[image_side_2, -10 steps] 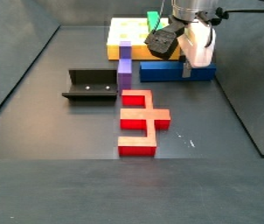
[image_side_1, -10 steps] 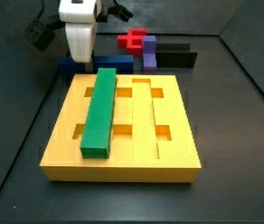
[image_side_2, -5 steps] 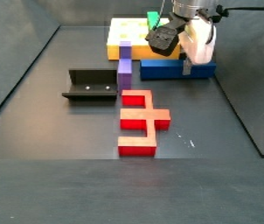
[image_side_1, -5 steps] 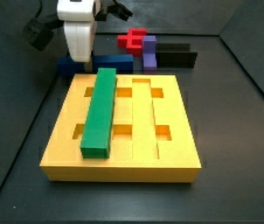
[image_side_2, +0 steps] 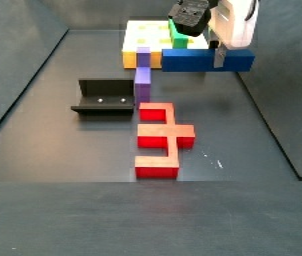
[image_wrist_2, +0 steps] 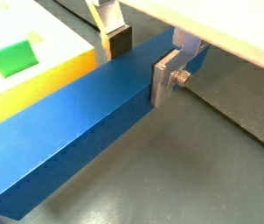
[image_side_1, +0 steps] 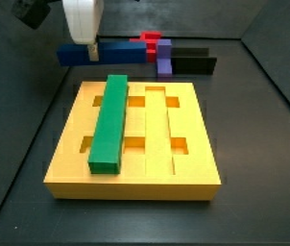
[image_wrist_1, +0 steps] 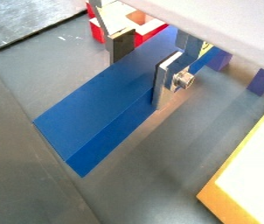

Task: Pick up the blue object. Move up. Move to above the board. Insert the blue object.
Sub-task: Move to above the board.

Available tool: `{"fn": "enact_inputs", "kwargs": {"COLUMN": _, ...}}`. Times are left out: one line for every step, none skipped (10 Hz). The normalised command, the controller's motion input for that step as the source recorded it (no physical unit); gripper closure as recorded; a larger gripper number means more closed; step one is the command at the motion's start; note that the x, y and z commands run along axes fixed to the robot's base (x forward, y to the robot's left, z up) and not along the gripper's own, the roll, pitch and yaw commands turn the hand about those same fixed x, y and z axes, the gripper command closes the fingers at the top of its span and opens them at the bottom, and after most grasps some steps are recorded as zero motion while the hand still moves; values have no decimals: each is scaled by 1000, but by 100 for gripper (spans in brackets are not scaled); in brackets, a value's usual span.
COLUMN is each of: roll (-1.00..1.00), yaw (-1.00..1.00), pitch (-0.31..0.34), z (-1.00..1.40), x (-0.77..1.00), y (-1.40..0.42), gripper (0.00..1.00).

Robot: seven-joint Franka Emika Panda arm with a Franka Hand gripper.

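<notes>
My end effector [image_wrist_2: 139, 54] is clamped on the blue bar [image_wrist_2: 70, 114], one silver finger [image_wrist_2: 167, 74] pressed to each long side near the middle, as both wrist views show [image_wrist_1: 144, 63]. In both side views the blue bar [image_side_1: 106, 54] hangs level in the air, clear of the table [image_side_1: 256, 144], with my end effector [image_side_1: 91, 47] gripping it from above. In a side view the bar sits at about 12 o'clock from the yellow board [image_side_1: 186, 159], beyond its far edge and not yet over it. A green bar [image_side_1: 109, 120] lies lengthwise in the board's groove at the 9 o'clock side. Past the board, at roughly 1 o'clock, stand a purple block [image_side_1: 164, 58], a red piece [image_side_1: 147, 42] and the dark fixture [image_side_1: 194, 62]. In a side view from the opposite end, the blue bar [image_side_2: 207, 60] floats in front of the board [image_side_2: 143, 38], with the purple block [image_side_2: 143, 82] just beside it, the fixture [image_side_2: 104, 97] at 9 o'clock of that block, and the red piece [image_side_2: 161, 138] nearest the camera.
</notes>
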Motion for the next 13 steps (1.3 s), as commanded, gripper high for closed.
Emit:
{"fn": "enact_inputs", "kwargs": {"roll": 0, "yaw": -6, "pitch": 17, "z": 1400, "x": 4, "y": 0, "gripper": 100}}
{"fn": "enact_inputs", "kwargs": {"roll": -7, "yaw": -6, "pitch": 43, "z": 1400, "x": -39, "y": -1, "gripper": 100}}
{"fn": "enact_inputs", "kwargs": {"roll": -20, "yaw": -2, "pitch": 17, "z": 1400, "x": -16, "y": -2, "gripper": 100}}
{"fn": "enact_inputs", "kwargs": {"roll": -26, "yaw": -3, "pitch": 24, "z": 1400, "x": 10, "y": -4, "gripper": 100}}
{"fn": "enact_inputs", "kwargs": {"roll": -32, "yaw": -4, "pitch": 80, "z": 1400, "x": 33, "y": -4, "gripper": 100}}
{"fn": "enact_inputs", "kwargs": {"roll": -36, "yaw": -8, "pitch": 90, "z": 1400, "x": 17, "y": -7, "gripper": 100}}
{"fn": "enact_inputs", "kwargs": {"roll": -37, "yaw": -7, "pitch": 74, "z": 736, "x": -1, "y": -4, "gripper": 100}}
{"fn": "enact_inputs", "kwargs": {"roll": -40, "yaw": -6, "pitch": 52, "z": 231, "x": 35, "y": -3, "gripper": 100}}
{"fn": "enact_inputs", "kwargs": {"roll": 3, "yaw": 1000, "pitch": 20, "z": 312, "x": 881, "y": -1400, "gripper": 100}}
{"fn": "enact_inputs", "kwargs": {"roll": 19, "yaw": 1000, "pitch": 29, "z": 282, "x": 882, "y": -1400, "gripper": 100}}
{"fn": "enact_inputs", "kwargs": {"roll": 26, "yaw": 1000, "pitch": 39, "z": 256, "x": 919, "y": -1400, "gripper": 100}}
{"fn": "enact_inputs", "kwargs": {"roll": 12, "yaw": 1000, "pitch": 49, "z": 275, "x": 997, "y": -1400, "gripper": 100}}
{"fn": "enact_inputs", "kwargs": {"roll": 14, "yaw": 1000, "pitch": 56, "z": 301, "x": 992, "y": -1400, "gripper": 100}}
